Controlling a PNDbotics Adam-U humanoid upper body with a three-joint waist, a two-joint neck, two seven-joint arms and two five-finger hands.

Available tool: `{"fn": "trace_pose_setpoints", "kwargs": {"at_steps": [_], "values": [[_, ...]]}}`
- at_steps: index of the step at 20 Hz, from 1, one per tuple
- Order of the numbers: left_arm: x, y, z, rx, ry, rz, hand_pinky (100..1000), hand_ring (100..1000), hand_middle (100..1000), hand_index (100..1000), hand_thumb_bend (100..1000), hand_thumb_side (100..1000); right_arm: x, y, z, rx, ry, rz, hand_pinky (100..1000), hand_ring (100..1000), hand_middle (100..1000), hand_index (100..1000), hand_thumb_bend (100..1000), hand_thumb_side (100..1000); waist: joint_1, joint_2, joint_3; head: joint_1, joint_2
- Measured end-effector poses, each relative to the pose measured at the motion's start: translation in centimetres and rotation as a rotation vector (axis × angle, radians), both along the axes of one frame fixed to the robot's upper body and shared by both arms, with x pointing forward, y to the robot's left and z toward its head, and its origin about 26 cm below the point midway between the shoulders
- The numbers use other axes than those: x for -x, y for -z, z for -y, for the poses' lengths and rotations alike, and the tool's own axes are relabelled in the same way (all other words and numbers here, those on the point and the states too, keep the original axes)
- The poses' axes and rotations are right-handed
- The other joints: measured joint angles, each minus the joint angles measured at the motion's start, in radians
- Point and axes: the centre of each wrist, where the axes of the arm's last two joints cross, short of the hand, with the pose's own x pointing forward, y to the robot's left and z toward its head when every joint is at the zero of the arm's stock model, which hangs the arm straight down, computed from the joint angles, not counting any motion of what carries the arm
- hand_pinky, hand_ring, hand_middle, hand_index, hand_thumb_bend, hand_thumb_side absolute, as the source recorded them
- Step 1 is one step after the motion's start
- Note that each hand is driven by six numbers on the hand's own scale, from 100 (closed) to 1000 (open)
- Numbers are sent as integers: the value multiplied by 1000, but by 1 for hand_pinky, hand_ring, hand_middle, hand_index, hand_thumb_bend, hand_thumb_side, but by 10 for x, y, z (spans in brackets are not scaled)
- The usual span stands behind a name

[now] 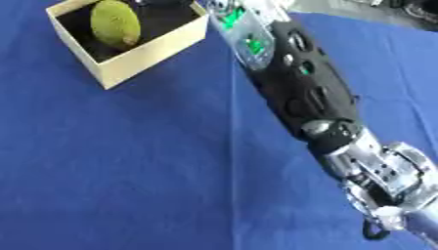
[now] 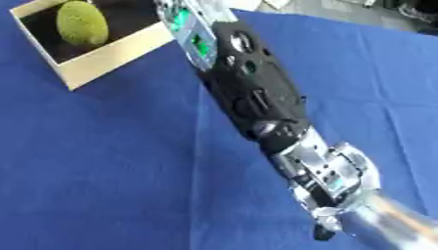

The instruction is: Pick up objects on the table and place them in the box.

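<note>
Blue tablecloth (image 1: 128, 171) fills nearly everything you're looking at, with a crease running down its middle. Across it slants your right arm (image 1: 299, 93), coming in from the lower right corner and reaching up toward the top edge, black forearm shell with silver joints near the bottom. Up in the top left corner sits the cardboard box (image 1: 145, 53), turned askew to you, and inside it lies 1 green, bumpy oval fruit (image 1: 116, 22), its long axis running roughly up and down the view, resting by the box's front side. The fruit is already in the box, so that one looks done. Your right hand itself is the problem: it passes out of sight at the top edge just beside the box's far right corner, so I cannot tell whether its fingers are spread or curled, or whether it carries anything. Your left hand shows nowhere. I'd judge the right arm is the one nearer the box, stretched almost straight toward it.
</note>
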Motion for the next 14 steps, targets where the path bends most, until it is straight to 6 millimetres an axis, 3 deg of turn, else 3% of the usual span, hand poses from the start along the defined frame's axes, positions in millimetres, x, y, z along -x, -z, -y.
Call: {"fn": "trace_pose_setpoints", "kwargs": {"at_steps": [2, 3, 4, 10, 14], "values": [[1, 1, -1, 2, -4, -2, 799, 499, 513, 517, 211, 100, 18, -8, 15, -59, -27, 32, 786, 797, 763, 860, 253, 393, 7, -4, -11, 12, 7], [1, 2, -1, 3, -6, -4, 798, 499, 513, 517, 212, 100, 27, -12, 23, -84, -40, 50, 784, 795, 763, 859, 129, 469, 10, -6, -15, 18, 8], [1, 2, -2, 4, -8, -3, 799, 499, 514, 517, 211, 100, 37, -15, 30, -107, -53, 67, 783, 794, 760, 859, 249, 384, 11, -9, -19, 23, 11], [2, 4, -3, 7, -19, -8, 798, 499, 514, 517, 214, 100, 95, -17, 72, -209, -105, 140, 780, 788, 755, 845, 198, 414, 26, -10, -33, 58, 17], [4, 6, -5, 12, -31, -6, 798, 499, 514, 518, 215, 100, 114, -7, 101, -264, -94, 179, 778, 783, 749, 836, 136, 446, 42, -9, -40, 82, 19]]}}
